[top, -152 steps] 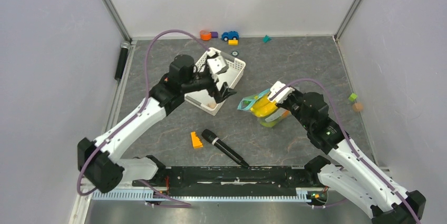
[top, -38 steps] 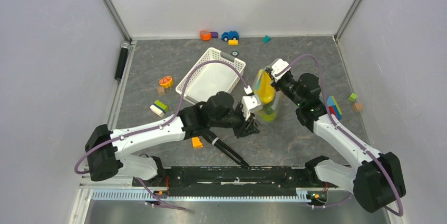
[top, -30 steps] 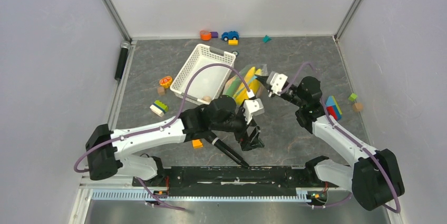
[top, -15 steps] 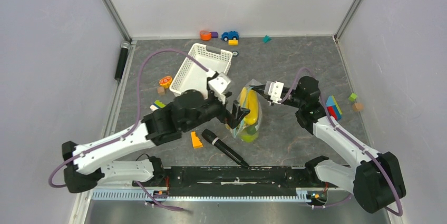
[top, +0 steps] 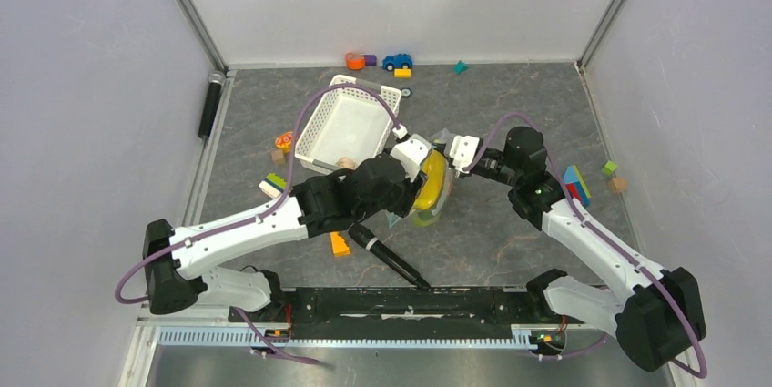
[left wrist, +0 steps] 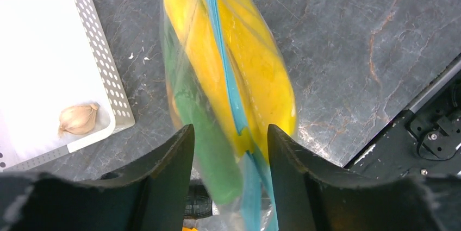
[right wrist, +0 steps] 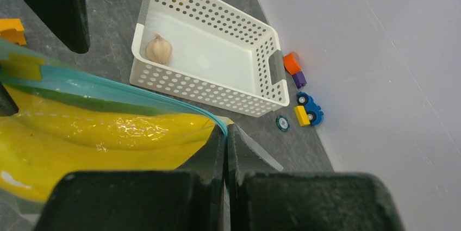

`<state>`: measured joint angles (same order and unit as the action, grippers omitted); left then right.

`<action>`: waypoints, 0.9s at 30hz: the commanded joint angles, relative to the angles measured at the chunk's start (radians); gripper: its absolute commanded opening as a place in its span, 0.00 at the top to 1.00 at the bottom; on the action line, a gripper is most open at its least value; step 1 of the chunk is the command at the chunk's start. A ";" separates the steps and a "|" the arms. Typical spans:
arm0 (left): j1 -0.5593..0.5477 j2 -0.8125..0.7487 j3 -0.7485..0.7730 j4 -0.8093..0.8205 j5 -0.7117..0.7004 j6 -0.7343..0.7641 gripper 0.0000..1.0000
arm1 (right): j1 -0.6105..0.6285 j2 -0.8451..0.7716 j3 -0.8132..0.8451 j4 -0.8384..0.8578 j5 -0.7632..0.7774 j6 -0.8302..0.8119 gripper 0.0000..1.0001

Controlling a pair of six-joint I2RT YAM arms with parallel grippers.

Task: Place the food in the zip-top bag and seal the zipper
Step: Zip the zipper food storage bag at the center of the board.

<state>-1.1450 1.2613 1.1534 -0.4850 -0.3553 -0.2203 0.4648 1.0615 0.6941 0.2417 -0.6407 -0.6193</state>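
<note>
The clear zip-top bag [top: 428, 190] hangs mid-table, holding yellow bananas [left wrist: 255, 68] and a green cucumber [left wrist: 204, 128]. Its light-blue zipper [left wrist: 224, 79] runs along the top edge. My right gripper [top: 452, 152] is shut on the bag's far corner, and the zipper strip [right wrist: 136, 94] runs into its closed jaws [right wrist: 225, 133]. My left gripper [top: 419, 178] is over the bag's near end. It is open [left wrist: 228, 176], with one finger on each side of the zipper and the cucumber between them, not pressing.
A white slotted basket [top: 314, 132] with a garlic bulb [left wrist: 79, 118] stands left of the bag. A black microphone [top: 387, 254] and an orange block [top: 339, 243] lie in front. Toy blocks and a car [top: 397, 61] line the back wall. More blocks [top: 573, 185] lie to the right.
My left gripper has swung right and over the bag's near end, straddling the zipper. The bag has moved a little farther back with the right gripper. The basket has shifted slightly.
</note>
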 commanded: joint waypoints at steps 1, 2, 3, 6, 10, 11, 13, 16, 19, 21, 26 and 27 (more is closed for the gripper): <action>0.003 0.045 0.059 -0.032 -0.063 -0.046 0.47 | 0.005 0.011 0.093 -0.015 0.044 -0.059 1.00; 0.004 0.054 0.065 -0.036 -0.061 -0.050 0.51 | 0.004 0.016 0.096 -0.019 0.044 -0.063 1.00; 0.004 0.063 0.073 -0.043 -0.056 -0.050 0.56 | 0.006 0.022 0.099 -0.023 0.046 -0.070 1.00; 0.003 0.094 0.103 -0.080 -0.044 -0.047 0.77 | 0.006 0.033 0.109 -0.025 0.092 -0.063 1.00; 0.004 0.101 0.134 -0.155 -0.052 -0.065 0.91 | 0.006 0.044 0.108 -0.010 0.311 -0.062 1.00; 0.003 0.093 0.132 -0.172 -0.046 -0.070 0.92 | 0.006 0.049 0.106 -0.002 0.375 -0.065 1.00; 0.003 0.079 0.125 -0.217 -0.046 -0.088 0.94 | 0.007 0.060 0.103 0.013 0.516 -0.075 1.00; 0.003 0.054 0.103 -0.273 -0.053 -0.127 0.94 | 0.006 0.084 0.111 0.023 0.732 -0.090 1.00; 0.003 0.031 0.076 -0.327 -0.052 -0.161 0.94 | 0.000 0.106 0.115 0.037 0.879 -0.110 1.00; 0.003 0.009 0.059 -0.355 -0.056 -0.188 0.94 | -0.012 0.107 0.112 0.043 0.909 -0.114 1.00; 0.003 -0.044 0.031 -0.444 -0.048 -0.253 0.93 | -0.052 0.086 0.097 0.056 0.925 -0.100 1.00; 0.003 -0.058 0.025 -0.463 -0.047 -0.263 0.92 | -0.057 0.078 0.090 0.060 0.925 -0.102 1.00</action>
<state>-1.1187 1.3109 1.2217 -0.5781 -0.4423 -0.3931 0.5369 1.1580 0.7513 0.1749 -0.1341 -0.6617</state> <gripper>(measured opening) 0.138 0.011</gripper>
